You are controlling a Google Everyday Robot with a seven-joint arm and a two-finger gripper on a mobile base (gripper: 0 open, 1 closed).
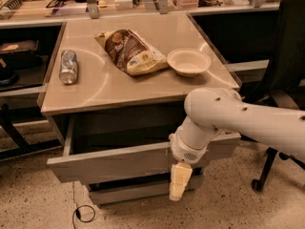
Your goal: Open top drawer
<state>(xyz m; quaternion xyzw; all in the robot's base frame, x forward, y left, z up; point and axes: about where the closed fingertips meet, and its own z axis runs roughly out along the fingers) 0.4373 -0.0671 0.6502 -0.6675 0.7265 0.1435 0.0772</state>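
The top drawer point(114, 162) is a wide grey handleless drawer under the beige tabletop. It stands pulled out toward me, and its dark interior shows behind the front panel. My gripper point(178, 184) hangs pointing down from the white arm point(238, 120), in front of the drawer's front panel right of centre. Its pale fingers point(179, 180) lie over the panel's lower edge. A lower grey drawer front point(138, 191) shows below.
On the tabletop point(114, 87) lie a silver can point(68, 66) at the left, a brown snack bag point(128, 51) in the middle and a pale bowl point(188, 62) at the right. A dark office chair point(281, 75) stands at the right. A cable loop point(84, 213) lies on the floor.
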